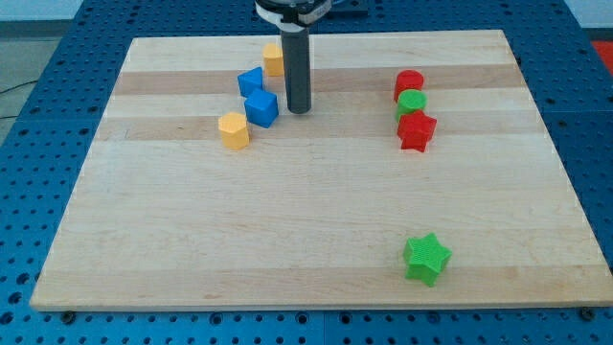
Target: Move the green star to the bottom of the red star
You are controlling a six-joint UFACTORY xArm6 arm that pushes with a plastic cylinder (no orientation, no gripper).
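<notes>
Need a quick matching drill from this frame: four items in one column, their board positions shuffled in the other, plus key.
Items:
1. green star block
2. red star block
3. yellow hexagonal block
4. my tip

Places:
A. just right of the blue cube
B. near the view's bottom, right of centre
C. below the green cylinder, touching it
D. lower left of the blue cube

Pairs: 1-B, 2-C, 3-D, 4-A

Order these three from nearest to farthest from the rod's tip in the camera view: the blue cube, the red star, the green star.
Measured from my tip:
1. The blue cube, just to the tip's left in the view.
2. The red star, off to the view's right, lowest of the column there.
3. The green star, alone near the view's bottom right.
</notes>
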